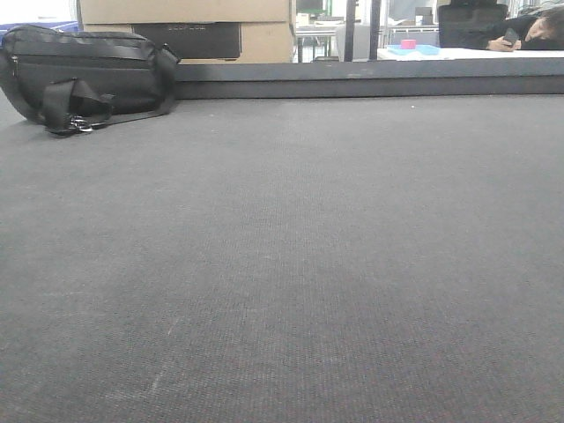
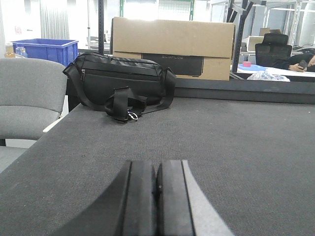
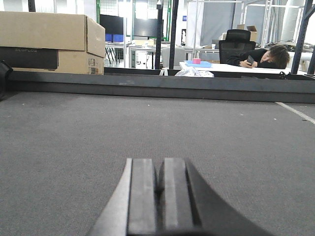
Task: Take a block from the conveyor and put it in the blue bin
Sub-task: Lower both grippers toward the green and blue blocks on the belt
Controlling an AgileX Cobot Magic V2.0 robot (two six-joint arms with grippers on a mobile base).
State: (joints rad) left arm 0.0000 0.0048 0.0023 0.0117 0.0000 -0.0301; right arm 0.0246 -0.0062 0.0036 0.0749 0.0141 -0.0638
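By conveyor [image 1: 291,264] rail [image 1: 370,81], bag [image 1: 84,75]; left gripper [image 2: 156,172], right gripper [image 3: 160,169] closed.

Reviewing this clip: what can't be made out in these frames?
Block: in no view.
Blue bin, left wrist view: contents hidden by its wall.
Bag, front view: left end cut by the frame edge.
Box lettering, right wrist view: too blurred to read.

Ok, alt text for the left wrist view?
The left gripper, fingers shut on nothing, sits low over the grey conveyor. A black bag lies at its far edge, a cardboard box behind, a blue bin far left. No block shows.
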